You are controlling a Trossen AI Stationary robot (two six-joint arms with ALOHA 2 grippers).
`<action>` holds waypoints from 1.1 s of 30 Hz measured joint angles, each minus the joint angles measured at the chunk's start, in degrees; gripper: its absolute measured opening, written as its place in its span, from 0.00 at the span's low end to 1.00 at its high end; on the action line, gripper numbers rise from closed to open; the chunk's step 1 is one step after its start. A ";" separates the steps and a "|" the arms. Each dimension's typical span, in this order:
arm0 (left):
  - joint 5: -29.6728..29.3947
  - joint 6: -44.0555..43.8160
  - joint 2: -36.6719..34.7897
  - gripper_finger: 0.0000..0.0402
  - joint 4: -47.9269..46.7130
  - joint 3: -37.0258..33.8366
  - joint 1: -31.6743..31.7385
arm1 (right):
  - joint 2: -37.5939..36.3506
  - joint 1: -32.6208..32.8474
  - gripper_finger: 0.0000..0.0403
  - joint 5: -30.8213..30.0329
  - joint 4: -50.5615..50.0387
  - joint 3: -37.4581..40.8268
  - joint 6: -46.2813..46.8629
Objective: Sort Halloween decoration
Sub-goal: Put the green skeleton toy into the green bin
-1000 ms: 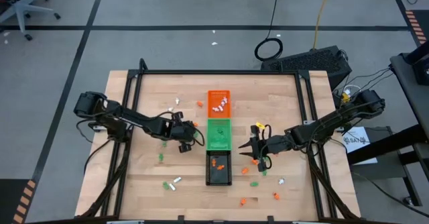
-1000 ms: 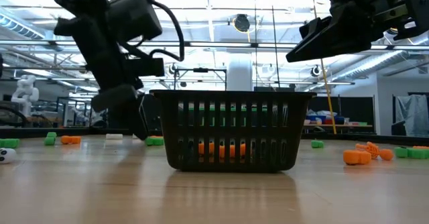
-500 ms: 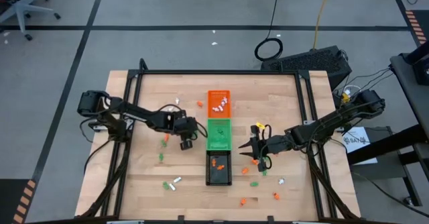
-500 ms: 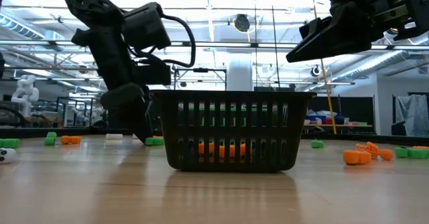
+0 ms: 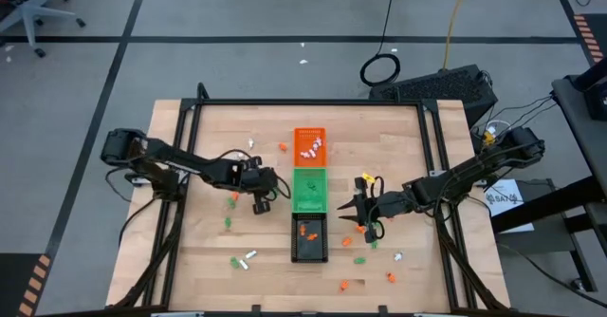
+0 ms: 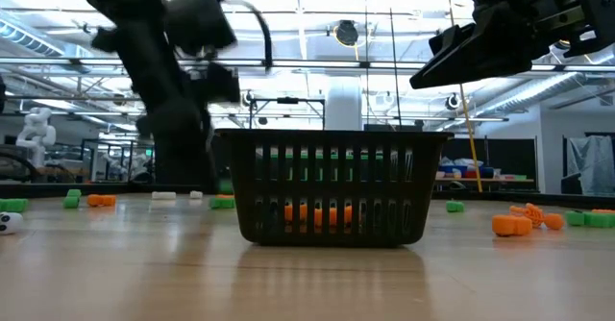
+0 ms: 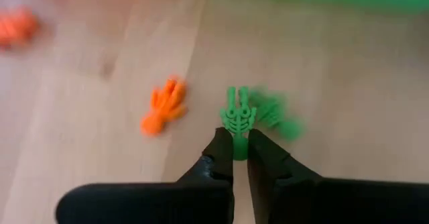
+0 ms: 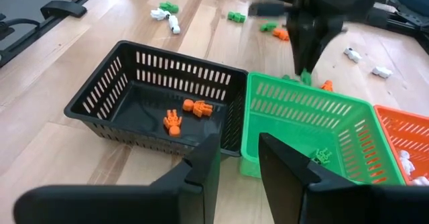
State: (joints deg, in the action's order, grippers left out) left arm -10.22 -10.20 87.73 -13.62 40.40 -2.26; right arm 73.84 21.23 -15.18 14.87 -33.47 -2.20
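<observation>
The left gripper (image 7: 240, 150), just beside the green tray (image 5: 309, 190), has its fingers pinched on a green trinket (image 7: 238, 119) at the tabletop, so the pick appears complete and a lift over that tray's wall seems next, while the right gripper (image 8: 236, 158) waits part-open to the right of the trays.

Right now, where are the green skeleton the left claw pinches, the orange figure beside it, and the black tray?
Green skeleton (image 7: 237, 119): left wrist view, on its ribcage.
Orange figure (image 7: 163, 107): left wrist view, on its body.
Black tray (image 8: 104, 93): right wrist view, on its slotted side wall.
</observation>
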 joint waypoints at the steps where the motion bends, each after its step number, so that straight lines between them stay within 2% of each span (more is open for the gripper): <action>1: -0.64 -0.29 -1.54 0.03 -0.20 0.10 -0.49 | 0.00 0.00 0.22 0.00 0.02 0.00 0.00; 8: -4.38 -1.44 -10.18 0.03 0.53 0.16 -4.72 | 0.00 0.00 0.22 0.02 0.28 0.00 -0.02; 15: -10.00 2.45 -13.89 0.03 4.98 0.17 -10.06 | 0.00 0.00 0.22 0.02 0.28 0.00 -0.07; 20: -12.95 9.94 -14.26 0.03 10.08 0.22 -12.55 | 0.02 0.00 0.22 0.01 0.29 0.00 -0.02; 26: -13.15 25.06 -14.26 0.03 12.41 0.22 -13.69 | 0.00 0.00 0.22 0.00 0.87 0.00 0.00; 33: -14.27 38.39 -14.28 0.03 16.26 0.22 -13.91 | 0.01 0.00 0.22 0.01 1.18 -0.01 0.02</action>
State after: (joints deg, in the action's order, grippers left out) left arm -24.50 28.19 73.45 2.63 40.62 -16.16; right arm 73.85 21.23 -15.17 16.05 -33.48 -2.17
